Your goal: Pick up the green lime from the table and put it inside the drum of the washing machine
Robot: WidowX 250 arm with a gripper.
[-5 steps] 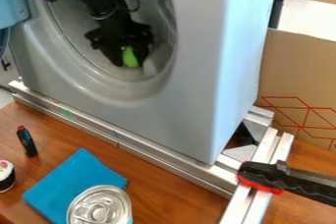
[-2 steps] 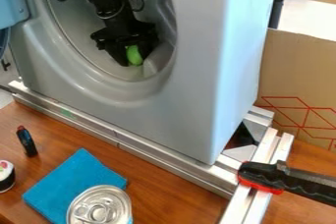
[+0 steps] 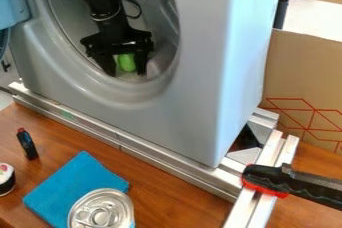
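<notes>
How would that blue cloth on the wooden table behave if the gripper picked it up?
The blue cloth looks thin and folded flat, so it would probably droop or unfold. The can appears to overlap its edge, so pulling might drag or tip it.

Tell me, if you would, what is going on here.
A black two-finger gripper hangs inside the round opening of a grey, washer-like machine, its fingers apart on either side of a small green object; whether they touch it is hard to tell. A flat blue cloth lies on the wooden table outside.
</notes>
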